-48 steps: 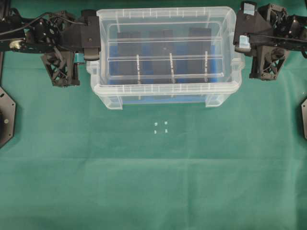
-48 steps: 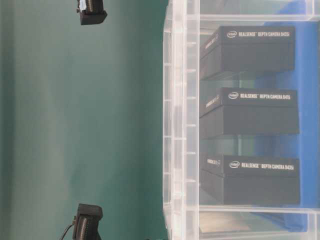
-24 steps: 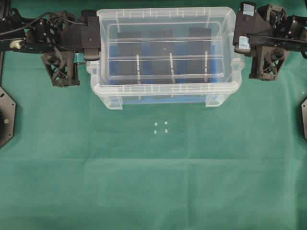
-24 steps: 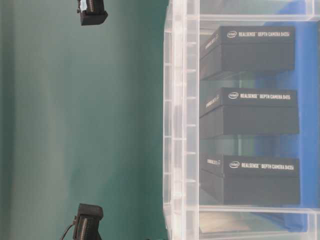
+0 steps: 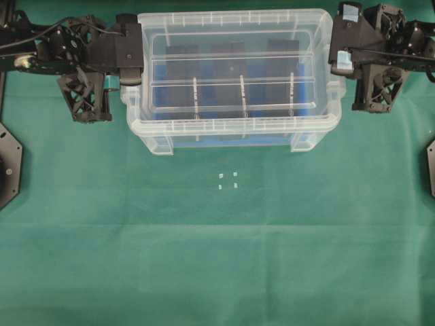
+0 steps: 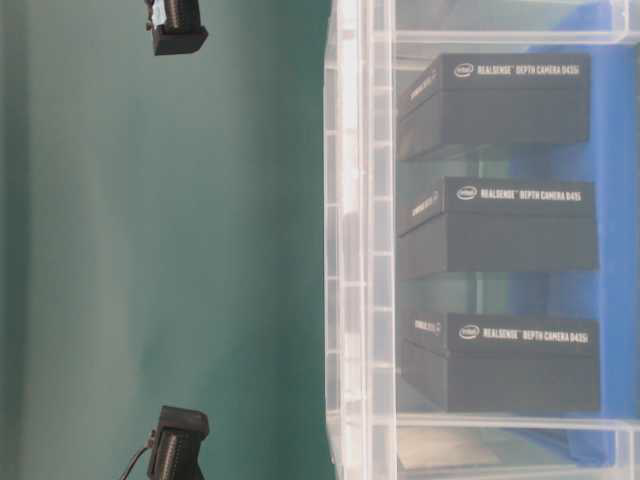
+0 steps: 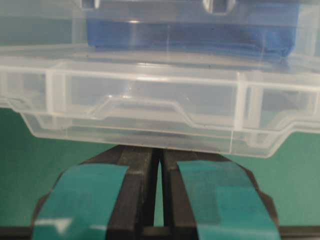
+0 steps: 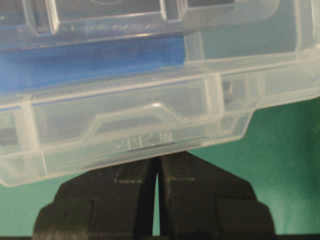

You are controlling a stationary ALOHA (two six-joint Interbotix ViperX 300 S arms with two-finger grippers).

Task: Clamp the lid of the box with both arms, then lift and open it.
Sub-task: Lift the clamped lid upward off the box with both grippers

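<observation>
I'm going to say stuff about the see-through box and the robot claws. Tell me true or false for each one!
1. Three black blocks sit inside the box. True.
2. The floor of the box is red. False: it is blue.
3. The left gripper has teal pads. True.
4. The right gripper gapes wide open. False: its fingers are nearly together under the lid edge.
5. The cloth under everything is green. True.

Both black arms are showing lattice-framed housings and thin black cables, the left claw [image 7: 159,187] wearing teal pads [image 7: 82,197], the right claw [image 8: 157,192] showing plain black fingers [image 8: 117,192].
</observation>
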